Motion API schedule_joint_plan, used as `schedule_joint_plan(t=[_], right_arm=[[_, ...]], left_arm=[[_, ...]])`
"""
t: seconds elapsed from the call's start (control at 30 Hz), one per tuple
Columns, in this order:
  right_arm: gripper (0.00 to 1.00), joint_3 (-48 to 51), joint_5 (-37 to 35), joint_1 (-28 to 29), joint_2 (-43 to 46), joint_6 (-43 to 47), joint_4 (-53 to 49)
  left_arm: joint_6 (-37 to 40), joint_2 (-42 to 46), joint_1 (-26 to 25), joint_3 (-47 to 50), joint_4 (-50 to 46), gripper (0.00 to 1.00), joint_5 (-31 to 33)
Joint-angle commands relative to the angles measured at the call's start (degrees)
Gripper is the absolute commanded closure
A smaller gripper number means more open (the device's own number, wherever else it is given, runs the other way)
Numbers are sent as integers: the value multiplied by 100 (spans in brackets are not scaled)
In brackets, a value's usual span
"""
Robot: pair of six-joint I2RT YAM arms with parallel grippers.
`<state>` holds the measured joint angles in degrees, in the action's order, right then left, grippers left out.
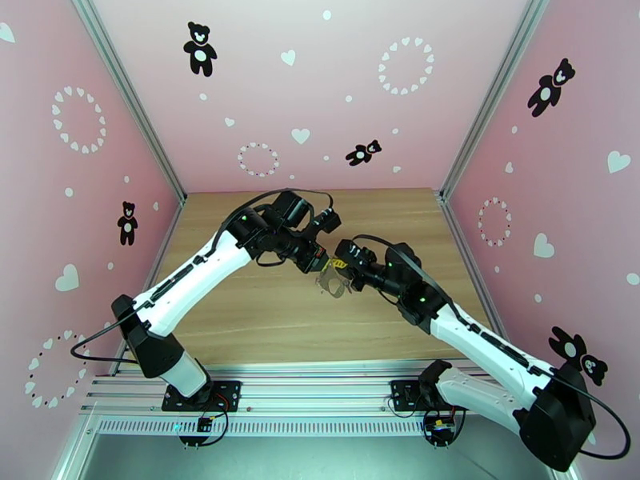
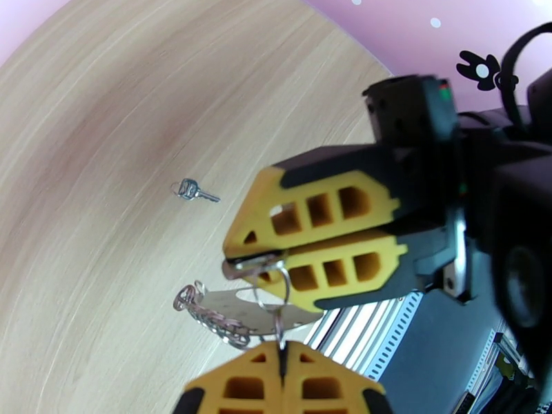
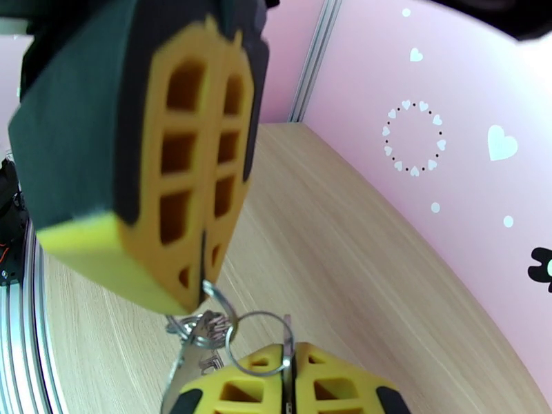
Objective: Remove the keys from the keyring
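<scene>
Top view: L gripper [image 1: 318, 264] & R gripper [image 1: 342, 267] are meeting tip to tip above the table [image 1: 256, 322], w/ the keyring [image 1: 332, 283] dangling just under both tips; too small here to be reading the jaws. L wrist view: L gripper's own fingers [image 2: 303, 381] are pressing shut on a thin wire ring of the keyring, right at their tips. R gripper's jaws are clamping closed on a silvery bit just above that. It's a 2nd key. Prob. reason for the two-claw hold: one is anchoring while the other is getting purchase to work a ring open. The flat pinkish-grey tag w/ beaded chain is hanging between the tips, long axis running crosswise to L fingers, chain end pointing away from R gripper. One key [image 2: 195, 192] is lying loose on the table, well beyond both tips, long axis flat, head away from R gripper and shaft pointing toward it, so that one is looking done. R wrist view: R fingers [image 3: 331, 388] are pinching a flat key edge-on at their tips, w/ a wire ring through it, and L gripper is gripping another ring just above, w/ the rings linking in between.
</scene>
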<state>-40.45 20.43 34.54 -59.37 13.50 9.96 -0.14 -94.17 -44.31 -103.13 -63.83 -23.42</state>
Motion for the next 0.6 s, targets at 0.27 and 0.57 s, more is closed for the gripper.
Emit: schedule_joint_plan(t=[0.27,0.57], right_arm=[[92,-666,402,61,86,355,-530],[94,-894,201,67,71,365,-1091]], left_arm=[[117,-202,20,-412,-362,99,-14],[-159,516,25,265,832,75,170]])
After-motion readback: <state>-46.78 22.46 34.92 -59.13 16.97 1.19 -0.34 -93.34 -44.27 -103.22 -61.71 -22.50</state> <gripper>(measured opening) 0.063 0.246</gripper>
